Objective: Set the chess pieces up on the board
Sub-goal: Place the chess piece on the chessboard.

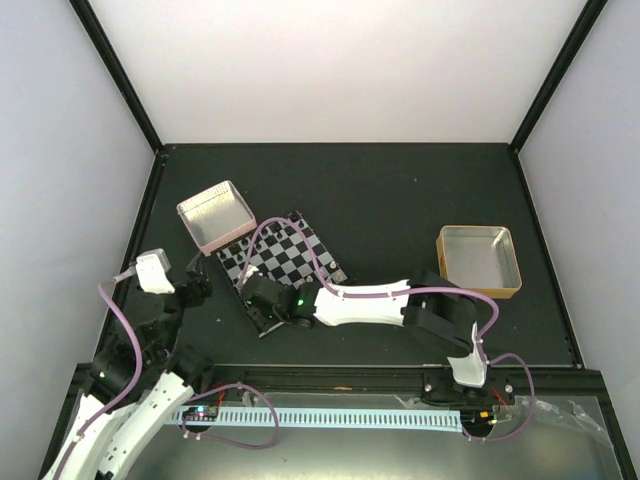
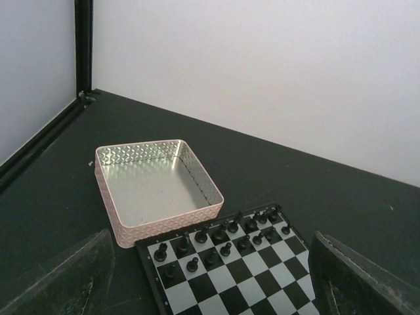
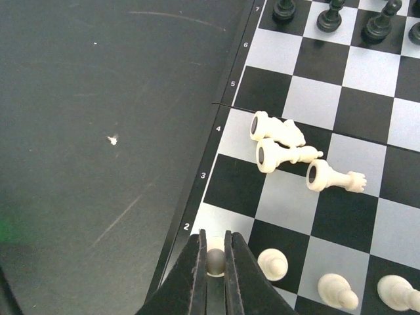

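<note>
In the right wrist view, the right pincer (image 3: 214, 239) shows you only its tips; the rest is cut off at the bottom edge. Between them sits a grey round thing (image 3: 215, 260), and shadow keeps you from telling whether it is a piece. One cream chess piece is clipped at the right edge, and the black pieces (image 3: 329, 18) at the top edge. From above, the right arm (image 1: 370, 300) covers the near corner of the board (image 1: 290, 250), where every piece is too small to tell. In the left wrist view the board's near part is cut off, and the left pincer's fingers (image 2: 62, 279) are blurred dark wedges.
</note>
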### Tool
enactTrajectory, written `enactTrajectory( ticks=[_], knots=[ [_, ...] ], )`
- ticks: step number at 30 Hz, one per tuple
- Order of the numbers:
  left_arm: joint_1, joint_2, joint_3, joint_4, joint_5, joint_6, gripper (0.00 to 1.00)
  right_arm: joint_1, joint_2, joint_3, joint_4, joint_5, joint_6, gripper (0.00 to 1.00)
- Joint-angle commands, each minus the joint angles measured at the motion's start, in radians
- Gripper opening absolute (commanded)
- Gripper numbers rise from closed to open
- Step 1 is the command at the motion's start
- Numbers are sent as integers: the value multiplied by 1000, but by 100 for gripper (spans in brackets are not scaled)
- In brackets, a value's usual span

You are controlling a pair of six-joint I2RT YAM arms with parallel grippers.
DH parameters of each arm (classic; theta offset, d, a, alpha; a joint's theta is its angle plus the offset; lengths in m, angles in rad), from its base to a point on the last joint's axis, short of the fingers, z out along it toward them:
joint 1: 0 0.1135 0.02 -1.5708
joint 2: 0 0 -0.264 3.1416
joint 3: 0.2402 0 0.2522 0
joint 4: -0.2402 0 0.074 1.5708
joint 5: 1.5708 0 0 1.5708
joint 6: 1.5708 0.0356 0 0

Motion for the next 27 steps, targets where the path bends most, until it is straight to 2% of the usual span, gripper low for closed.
enactTrajectory(
  ticks=[1,18,27],
  knots=[
    [-1,-14,13,-28,-51,-22,83,8,40,54,-10,26,-20,5],
    [0,11,14,-33,-49,-24,83,11,139,120,-70,76,-24,7],
    [-1,18,14,-33,-48,-23,83,10,143,118,-67,32,-26,11]
  ],
)
